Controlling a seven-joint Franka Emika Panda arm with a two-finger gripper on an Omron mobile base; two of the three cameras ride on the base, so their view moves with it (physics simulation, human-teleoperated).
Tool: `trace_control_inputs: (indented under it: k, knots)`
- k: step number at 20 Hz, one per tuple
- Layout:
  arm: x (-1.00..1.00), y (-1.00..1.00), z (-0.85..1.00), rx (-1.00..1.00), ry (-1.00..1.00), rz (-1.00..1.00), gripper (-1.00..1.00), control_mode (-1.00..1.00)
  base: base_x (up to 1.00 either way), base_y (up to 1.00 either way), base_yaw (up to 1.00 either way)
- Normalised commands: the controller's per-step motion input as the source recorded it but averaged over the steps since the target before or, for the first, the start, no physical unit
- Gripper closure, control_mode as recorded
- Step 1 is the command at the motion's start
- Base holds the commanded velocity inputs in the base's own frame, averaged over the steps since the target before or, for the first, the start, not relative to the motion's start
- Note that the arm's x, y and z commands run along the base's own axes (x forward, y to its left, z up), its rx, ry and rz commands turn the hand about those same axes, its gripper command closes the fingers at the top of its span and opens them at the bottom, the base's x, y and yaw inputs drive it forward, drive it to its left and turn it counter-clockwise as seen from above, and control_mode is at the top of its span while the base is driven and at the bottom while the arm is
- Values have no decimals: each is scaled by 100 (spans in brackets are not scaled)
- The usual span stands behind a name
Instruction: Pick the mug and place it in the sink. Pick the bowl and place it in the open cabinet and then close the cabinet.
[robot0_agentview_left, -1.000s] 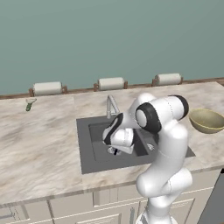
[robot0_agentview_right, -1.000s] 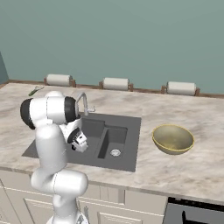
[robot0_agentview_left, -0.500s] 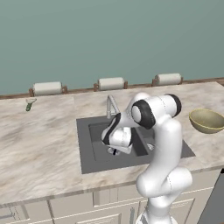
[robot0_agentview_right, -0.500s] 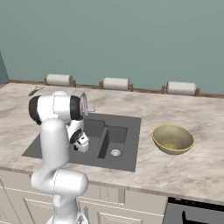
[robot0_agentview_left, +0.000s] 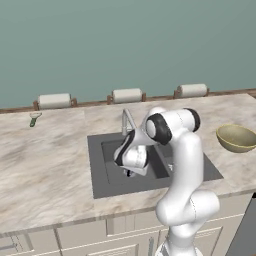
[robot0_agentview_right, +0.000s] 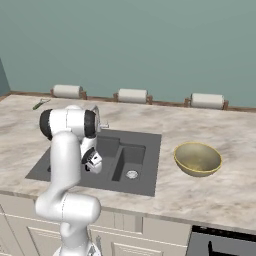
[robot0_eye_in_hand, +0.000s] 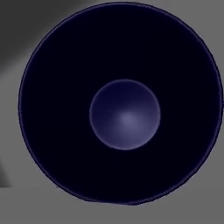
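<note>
A: Where's the mug (robot0_eye_in_hand: 122, 105) rn?

B: Right under the hand cam, seen straight down its dark navy mouth w/ a paler round bottom in the middle. Gripper (robot0_agentview_left: 129, 172) is low inside the large basin of the sink (robot0_agentview_left: 100, 185), fingers pressed together on the mug as far as I can tell; the wrist blocks the grip itself from both base cams.

A: Bowl?

B: Olive-tan bowl (robot0_agentview_right: 197, 159) sits upright on the marble counter (robot0_agentview_right: 225, 190), right of the sink, well apart from the arm. Nothing in it.

A: Anything else up there?

B: Chrome faucet (robot0_agentview_left: 126, 120) behind the basin, 3 paper-towel rolls (robot0_agentview_right: 131, 95) along the wall, small green-handled thing (robot0_agentview_left: 34, 119) at the far left.
</note>
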Motion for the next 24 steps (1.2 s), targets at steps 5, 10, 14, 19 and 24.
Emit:
trace_control_inputs:
  k: [5,10,14,19,24]
  knots:
    - [19,0,-28,0,0,0,100,-100,0,0,0]
    - [22,0,-32,0,0,0,-100,-100,0,0,0]
    - [10,-2,-28,0,0,0,-100,-100,0,0,0]
    - [-2,-20,-3,0,0,0,-100,-100,0,0,0]
    - [-15,-37,0,0,0,0,-100,-100,0,0,0]
